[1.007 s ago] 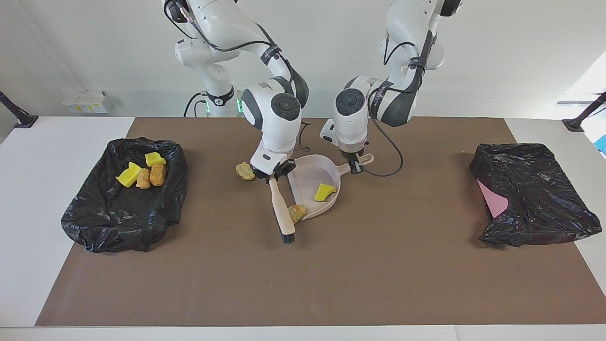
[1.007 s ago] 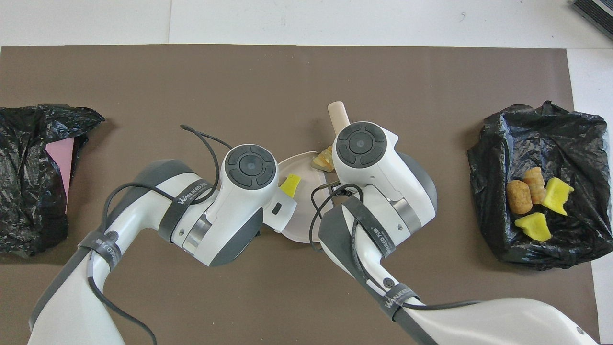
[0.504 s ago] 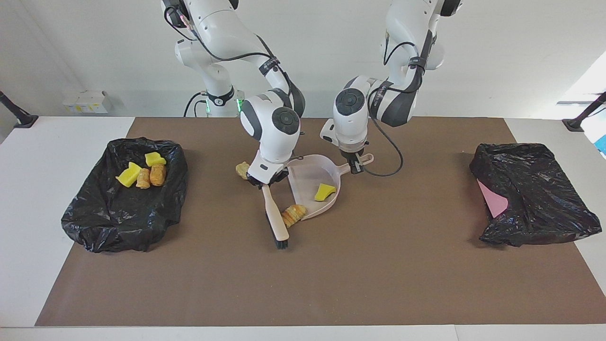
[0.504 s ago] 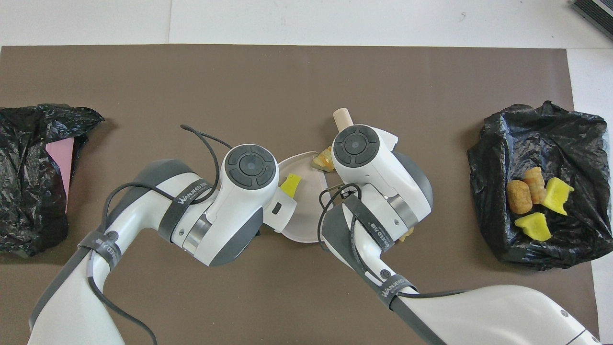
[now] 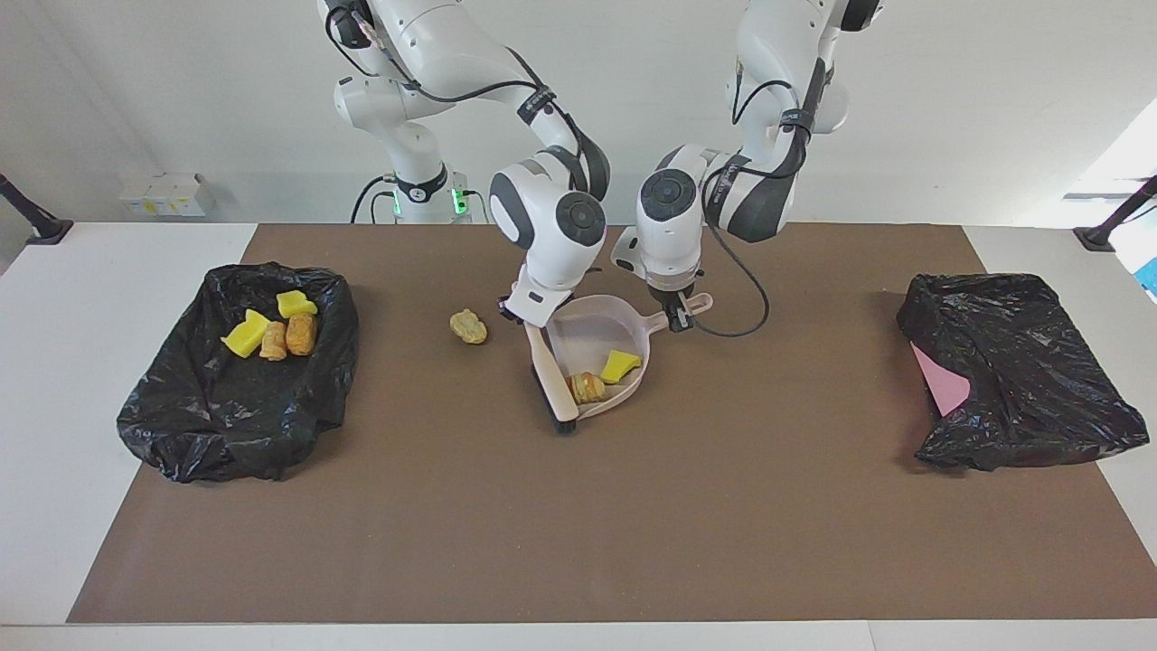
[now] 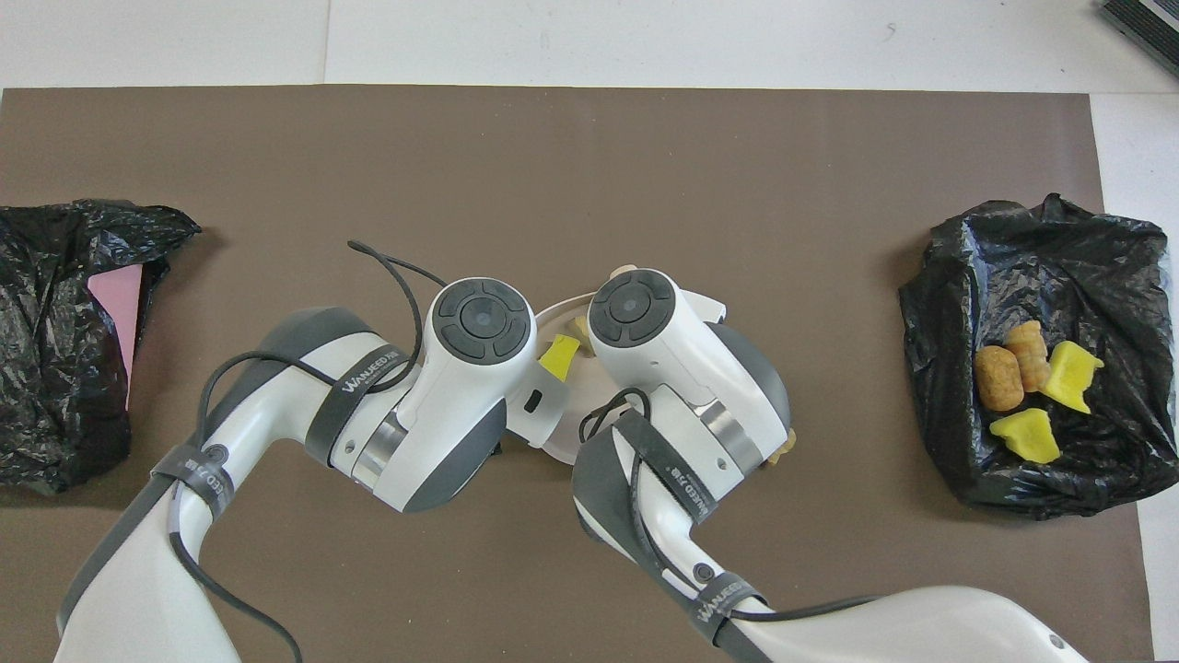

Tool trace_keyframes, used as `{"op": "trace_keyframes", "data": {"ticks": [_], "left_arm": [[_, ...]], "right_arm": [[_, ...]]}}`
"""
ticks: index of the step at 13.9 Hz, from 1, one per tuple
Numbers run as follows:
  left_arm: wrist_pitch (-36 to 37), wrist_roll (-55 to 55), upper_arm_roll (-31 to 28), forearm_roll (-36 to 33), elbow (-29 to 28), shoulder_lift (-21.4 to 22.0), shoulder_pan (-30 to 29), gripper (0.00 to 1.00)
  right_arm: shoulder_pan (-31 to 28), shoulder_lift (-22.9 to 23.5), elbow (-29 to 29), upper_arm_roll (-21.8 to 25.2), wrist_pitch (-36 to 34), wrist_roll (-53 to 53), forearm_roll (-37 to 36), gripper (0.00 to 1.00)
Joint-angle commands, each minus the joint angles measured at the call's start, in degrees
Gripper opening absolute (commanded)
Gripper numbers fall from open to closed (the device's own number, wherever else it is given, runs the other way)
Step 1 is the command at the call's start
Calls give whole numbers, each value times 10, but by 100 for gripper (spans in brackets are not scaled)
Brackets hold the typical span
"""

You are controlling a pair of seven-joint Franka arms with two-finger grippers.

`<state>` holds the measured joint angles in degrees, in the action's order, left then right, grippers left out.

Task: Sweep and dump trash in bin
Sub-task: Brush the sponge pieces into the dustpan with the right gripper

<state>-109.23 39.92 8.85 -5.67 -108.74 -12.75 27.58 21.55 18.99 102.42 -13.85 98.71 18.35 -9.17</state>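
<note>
While the right gripper [image 5: 531, 318] clamps its jaws on the brush [image 5: 553, 380] at frame centre, the left gripper [image 5: 678, 315] grips the dustpan [image 5: 592, 336] handle; two trash lumps [image 5: 604, 378] lie inside, one [image 5: 468, 326] left on the desk [image 5: 633, 524], four [image 5: 271, 330] in the bin [image 5: 181, 425] at left.

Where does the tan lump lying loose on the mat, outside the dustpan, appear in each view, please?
Facing view: the tan lump lies beside the dustpan, toward the right arm's end.
Overhead view: only its edge shows beside the right arm's wrist.
Shared landmark: the black bag holding trash.
</note>
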Motion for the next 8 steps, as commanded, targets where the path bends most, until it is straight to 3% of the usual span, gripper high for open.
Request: {"op": "trace_keyframes", "data": {"ticks": [1,4,8], "left_arm": [[2,-4,-5,12,-18,17,13,0],[0,-4,-5,16,-19,17,13,0],[-1,6,-5,16,-19,17,15,0]], "right_arm": [[1,-32,11,-17,-46,-24,21,0],[-26,-51,9,-14,-94,-24,60,0],[-80,-91,9,-12,-176,-22,59,0]]}}
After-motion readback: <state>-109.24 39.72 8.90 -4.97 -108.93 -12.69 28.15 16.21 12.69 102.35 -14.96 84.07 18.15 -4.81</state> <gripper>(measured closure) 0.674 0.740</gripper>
